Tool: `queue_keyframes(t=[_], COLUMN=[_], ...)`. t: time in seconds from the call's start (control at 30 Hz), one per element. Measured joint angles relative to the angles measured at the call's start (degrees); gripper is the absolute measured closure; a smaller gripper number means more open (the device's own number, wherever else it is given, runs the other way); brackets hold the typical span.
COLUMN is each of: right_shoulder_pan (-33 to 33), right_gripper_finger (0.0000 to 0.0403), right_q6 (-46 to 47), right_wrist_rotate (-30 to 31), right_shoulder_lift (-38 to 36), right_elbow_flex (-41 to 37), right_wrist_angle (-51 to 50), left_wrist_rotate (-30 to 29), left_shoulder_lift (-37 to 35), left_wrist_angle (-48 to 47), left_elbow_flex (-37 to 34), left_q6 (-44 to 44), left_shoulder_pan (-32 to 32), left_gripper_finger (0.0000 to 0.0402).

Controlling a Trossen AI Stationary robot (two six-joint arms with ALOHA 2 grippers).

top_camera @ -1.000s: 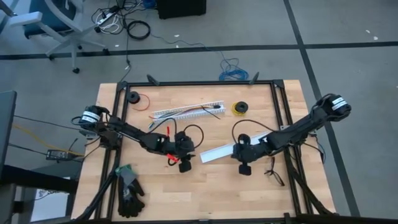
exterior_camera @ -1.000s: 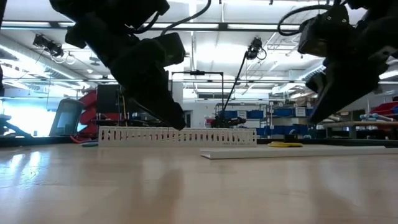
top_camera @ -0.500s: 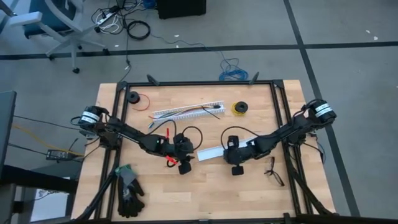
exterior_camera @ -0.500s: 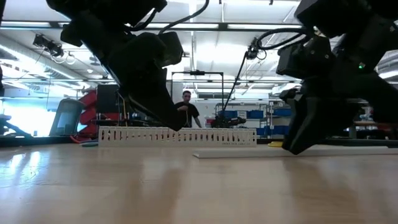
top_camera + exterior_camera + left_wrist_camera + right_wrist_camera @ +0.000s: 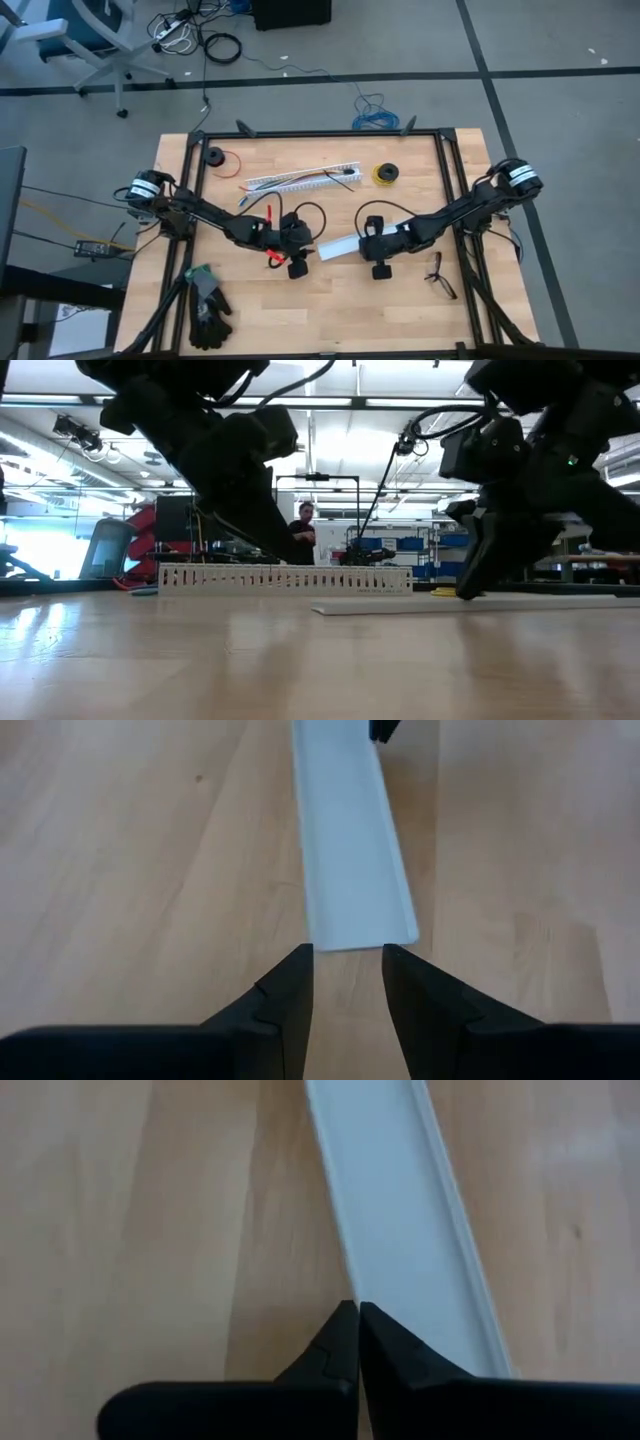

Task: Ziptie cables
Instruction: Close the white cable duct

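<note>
My left gripper (image 5: 345, 965) stands open near the table's middle (image 5: 297, 264), nothing between its fingers, just short of the near end of a flat white channel cover (image 5: 350, 840). My right gripper (image 5: 355, 1315) is shut, with its tips at one long edge of that cover (image 5: 400, 1210), to the right of the left gripper (image 5: 379, 266). Short red wire pieces (image 5: 271, 257) show beside my left wrist; I cannot tell whether they are the cables. The ziptie may be the thin black strip across the white slotted channel. My right gripper comes slanting down onto the white cover's long edge (image 5: 345, 1285) with its fingers shut. Whether the tips touch the cover or the table beside it, I cannot tell. The cover lies flat on the table.
A white slotted channel (image 5: 300, 180) lies at the far middle, with a yellow spool (image 5: 385, 173) to its right and a black spool (image 5: 214, 156) at far left. Black gloves (image 5: 207, 305) lie near left, a pair of glasses (image 5: 440, 275) near right. A person (image 5: 303, 530) stands behind.
My right gripper has moved toward the table's left and down, rolling as it went, and is still moving at the white cover closer to my left gripper.
</note>
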Motion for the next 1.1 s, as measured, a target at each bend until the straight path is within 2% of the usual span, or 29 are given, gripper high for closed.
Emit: queue_keyframes(t=[0.23, 0.67, 0.87, 0.93, 1.1], right_shoulder_pan=[0.01, -1.46, -2.39, -2.49, -2.48], right_gripper_finger=[0.0396, 0.0307, 0.0308, 0.0312, 0.0335], right_q6=[-0.81, -2.68, -1.33, -0.71, -0.81], right_wrist_rotate=[-0.17, -0.04, -1.53, -3.83, -4.45], right_shoulder_lift=[-2.75, -2.45, -2.43, -2.43, -2.45], right_elbow_flex=[0.21, 0.21, -1.57, -2.07, -2.21], right_wrist_angle=[-0.39, -4.91, -4.94, -4.87, -4.73], left_wrist_rotate=[-0.09, -0.07, -0.05, -0.05, -0.04], left_shoulder_lift=[0.00, 0.00, 0.00, 0.00, 0.00], left_wrist_angle=[0.14, 1.18, 1.20, 1.21, 1.27], left_elbow_flex=[0.00, 0.00, 0.00, 0.00, 0.00], left_q6=[0.82, 0.79, 0.79, 0.78, 3.18], left_shoulder_pan=[0.00, 0.00, 0.00, 0.00, 0.00], left_gripper_finger=[0.0270, 0.0270, 0.0270, 0.0270, 0.0270])
